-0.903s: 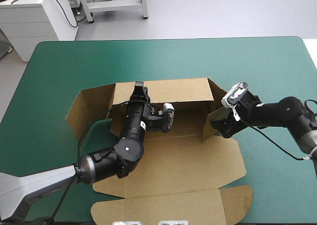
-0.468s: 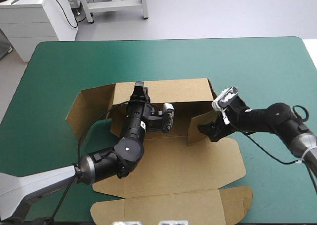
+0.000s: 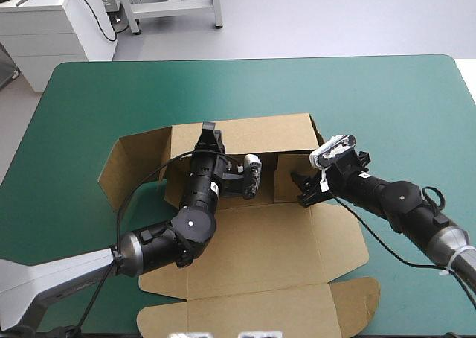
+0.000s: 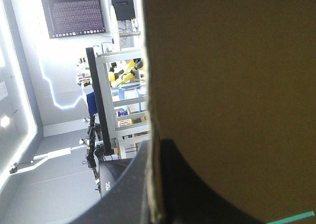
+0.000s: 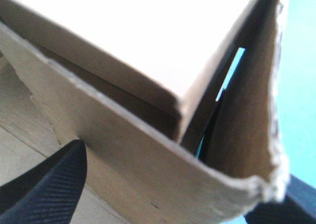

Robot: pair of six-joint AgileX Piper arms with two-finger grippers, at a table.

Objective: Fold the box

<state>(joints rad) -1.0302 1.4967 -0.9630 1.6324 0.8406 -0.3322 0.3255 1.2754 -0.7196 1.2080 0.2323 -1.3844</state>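
We are clamping our left end effector on the far wall of the box while our right end effector, spread wide, is straddling the right flap.

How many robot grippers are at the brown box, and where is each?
2. The left gripper grips the raised far wall of the box, left of its middle. The right gripper, fingers apart, is at the flap on its right end. Neither is hidden.

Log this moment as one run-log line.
left end effector: shut on box back wall | right end effector: open around side flap, angled inward | lid: flat
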